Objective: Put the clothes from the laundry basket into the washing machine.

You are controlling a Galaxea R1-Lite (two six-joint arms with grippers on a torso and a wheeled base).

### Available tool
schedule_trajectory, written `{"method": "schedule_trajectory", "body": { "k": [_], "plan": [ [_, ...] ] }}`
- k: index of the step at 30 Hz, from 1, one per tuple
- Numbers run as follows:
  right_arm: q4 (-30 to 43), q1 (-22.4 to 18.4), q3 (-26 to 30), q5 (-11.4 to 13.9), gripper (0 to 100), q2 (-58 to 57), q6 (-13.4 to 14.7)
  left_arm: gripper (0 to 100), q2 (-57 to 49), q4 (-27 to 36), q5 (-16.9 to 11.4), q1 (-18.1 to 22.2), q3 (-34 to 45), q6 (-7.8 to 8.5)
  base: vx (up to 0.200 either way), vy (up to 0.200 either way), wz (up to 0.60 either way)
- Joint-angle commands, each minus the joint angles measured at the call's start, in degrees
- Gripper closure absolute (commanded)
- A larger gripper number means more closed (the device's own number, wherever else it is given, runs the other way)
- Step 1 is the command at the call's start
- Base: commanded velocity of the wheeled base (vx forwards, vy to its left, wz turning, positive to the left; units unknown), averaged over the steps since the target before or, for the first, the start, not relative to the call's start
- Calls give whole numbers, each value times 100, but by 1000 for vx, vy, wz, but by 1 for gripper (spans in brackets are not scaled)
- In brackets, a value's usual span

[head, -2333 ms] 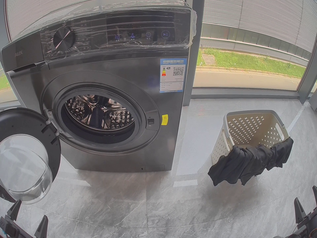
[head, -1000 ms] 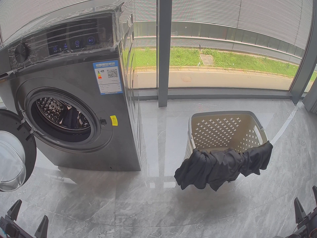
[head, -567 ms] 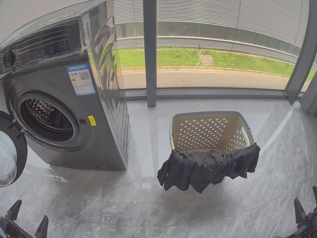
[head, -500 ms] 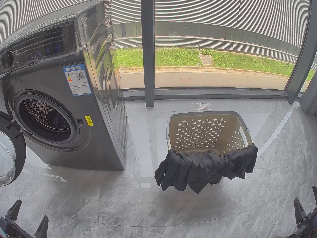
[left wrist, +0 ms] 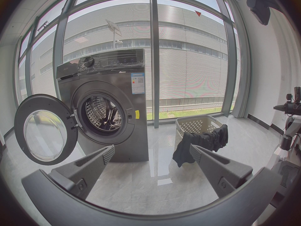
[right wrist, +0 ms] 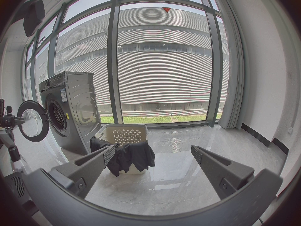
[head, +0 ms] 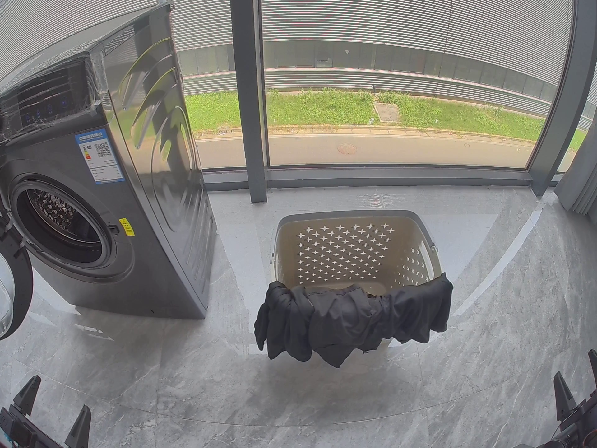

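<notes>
Cream basket: the perforated plastic laundry basket (head: 351,214) with star-shaped holes stands upright on the floor, its mouth open upward.
Black clothes: a bunched dark fabric garment (head: 348,322) lies draped over the basket's near rim, hanging down the outside of the front wall, with only a little of it inside.
Washing machine: the dark grey front-loading washing machine (head: 155,175), its control panel under clear film, stands to the left of the basket, apart from it.
Door: the round glass-centred door (left wrist: 44,129) is swung wide open on the machine's side away from the basket, and the steel drum (head: 59,219) is exposed.
Left gripper: the left gripper (left wrist: 151,148) hovers low on the basket's near side, off to its left and well apart; its jaws are spread wide, holding nothing.
Right gripper: the right gripper (right wrist: 152,149) hovers on the basket's near side, off to its right and well apart; its jaws are parted wide and hold nothing.
Floor: grey marble-patterned tiles (head: 311,399) run beneath the basket to a glass window wall (head: 398,63) just behind it.
</notes>
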Motion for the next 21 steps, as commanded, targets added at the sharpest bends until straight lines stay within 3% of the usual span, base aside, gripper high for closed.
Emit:
{"method": "schedule_trajectory", "body": {
  "k": [1,3,18,21],
  "plan": [
    [0,-1,101,-2,0,-93,0,0,-101,-1,1,9,101,-1,0,-200,0],
    [0,-1,101,-2,0,-93,0,0,-101,-1,1,9,101,-1,0,-200,0],
    [0,-1,101,6,0,-93,0,0,-101,-1,1,9,101,-10,0,0,0],
    [0,-10,101,-2,0,-93,9,0,-101,-1,1,9,101,-10,200,0,0]
  ]
}}
